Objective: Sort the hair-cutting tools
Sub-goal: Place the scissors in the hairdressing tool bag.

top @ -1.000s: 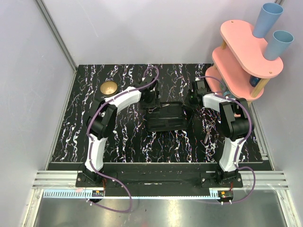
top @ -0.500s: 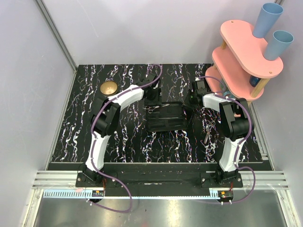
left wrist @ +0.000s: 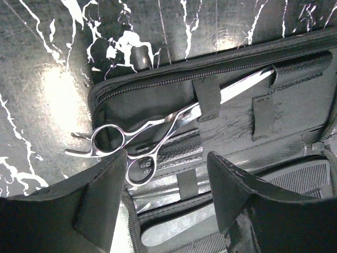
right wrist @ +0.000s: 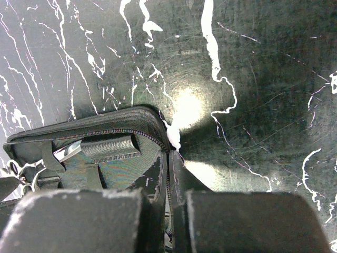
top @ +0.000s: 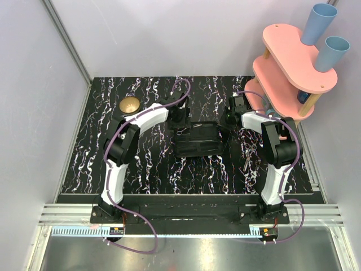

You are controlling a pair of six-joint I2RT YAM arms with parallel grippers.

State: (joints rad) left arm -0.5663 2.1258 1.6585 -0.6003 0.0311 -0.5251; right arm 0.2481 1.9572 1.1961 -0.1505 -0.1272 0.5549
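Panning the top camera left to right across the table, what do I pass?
From the left: brass bowl → black case → loose scissors → pink shelf.

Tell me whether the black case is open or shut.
Open. The case lies spread flat, inner lining and zip edge showing, with scissors tucked under a strap.

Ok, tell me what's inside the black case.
One pair of scissors, its blade under a strap, tip hidden in a pocket; comb teeth beside it. Fingers of the left gripper cover the rest.
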